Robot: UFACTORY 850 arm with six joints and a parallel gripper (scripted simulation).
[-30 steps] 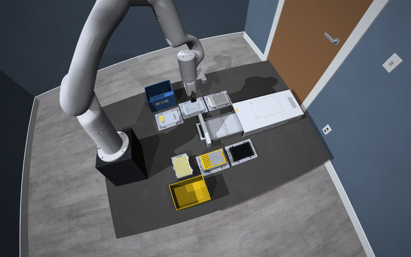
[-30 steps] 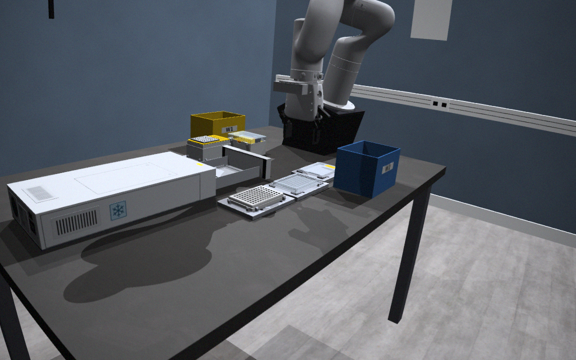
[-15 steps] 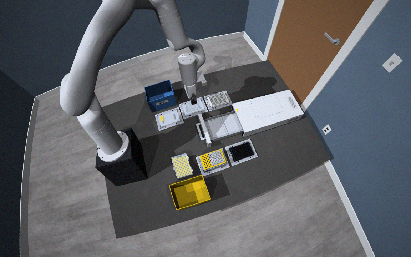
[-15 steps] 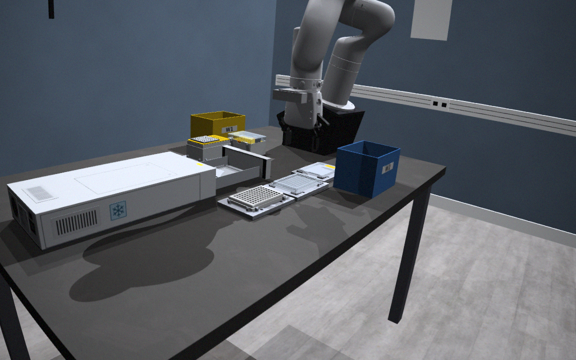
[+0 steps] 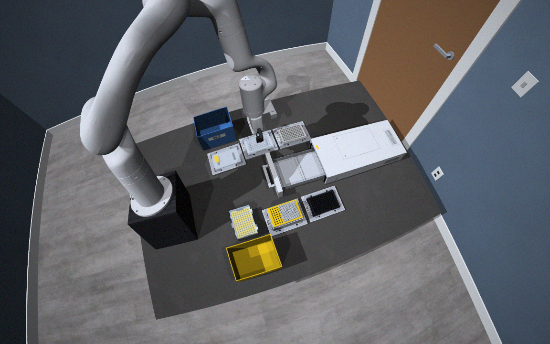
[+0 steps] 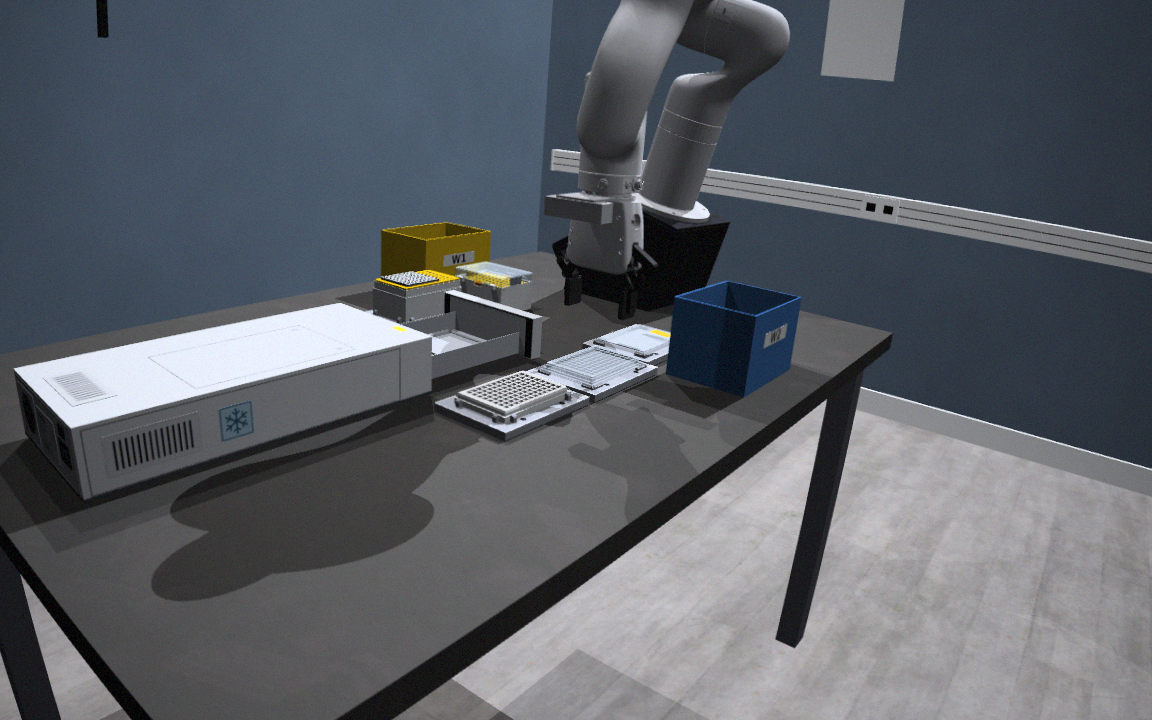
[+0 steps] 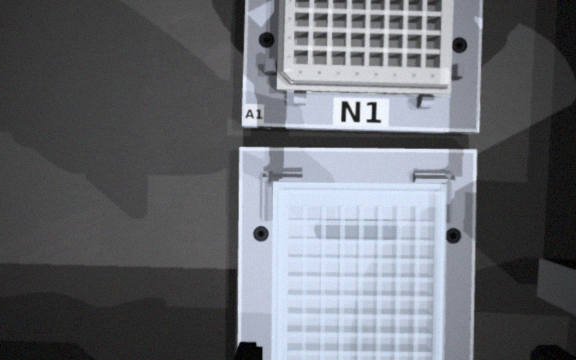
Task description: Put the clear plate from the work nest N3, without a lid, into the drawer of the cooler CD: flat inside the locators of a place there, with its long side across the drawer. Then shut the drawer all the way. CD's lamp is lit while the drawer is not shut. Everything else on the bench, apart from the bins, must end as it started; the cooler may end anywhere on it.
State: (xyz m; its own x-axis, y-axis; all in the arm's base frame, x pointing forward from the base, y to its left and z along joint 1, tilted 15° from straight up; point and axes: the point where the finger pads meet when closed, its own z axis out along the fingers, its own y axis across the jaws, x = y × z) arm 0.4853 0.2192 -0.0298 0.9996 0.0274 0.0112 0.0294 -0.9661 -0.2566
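From the top view, the cooler CD [image 5: 360, 147] lies at three o'clock with its drawer [image 5: 296, 168] pulled out. At its eleven o'clock, the clear plate [image 7: 358, 270] sits in its nest. I judge it light, rigid, slippery; I'd pinch its long walls. My gripper [image 6: 599, 298] hangs above it, spread wide, carrying nothing.

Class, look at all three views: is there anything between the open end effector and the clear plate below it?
Nothing visible. The end effector hangs open above the clear plate in its nest, with only air between them.
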